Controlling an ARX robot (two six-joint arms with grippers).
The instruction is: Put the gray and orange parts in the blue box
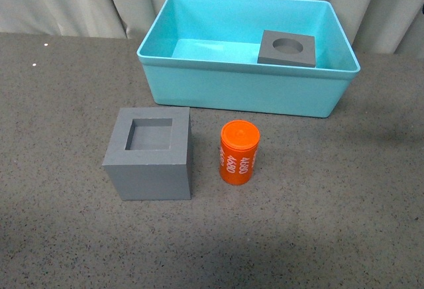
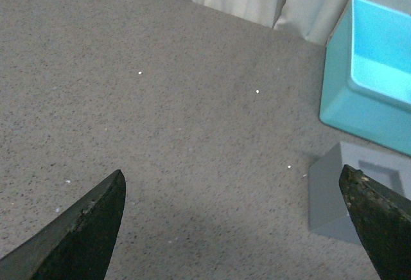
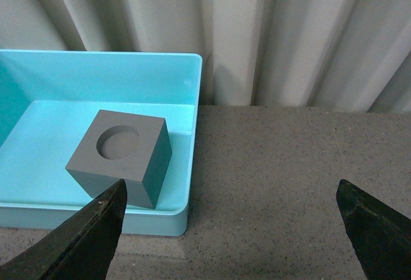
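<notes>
The left end effector (image 2: 231, 172) and right end effector (image 3: 231, 183) are spread, empty; the square-recessed gray cube (image 1: 149, 170), judged stiff, is best clamped across flat sides

Front view: lit softly and evenly from above, in sharp focus; read white numerals on orange can (image 1: 238, 153) cleanly. Noted faint shadows hugging gray block (image 1: 149, 163) and can, plus a broad dim band across table (image 1: 344, 209).

Left wrist view: found fingers (image 2: 83, 235) of left pincer (image 2: 231, 171) near-black and blurred. Logged soft dark patch on table between them. Beyond pincer, washed-out pale glow inside blue box (image 2: 379, 55).

Right wrist view: same dark, unfocused fingers (image 3: 83, 241) on right pincer (image 3: 231, 183). Ahead of pincer, sharply focused round-holed block (image 3: 122, 158) with one shaded side face; shaded folds in curtain (image 3: 289, 36).
</notes>
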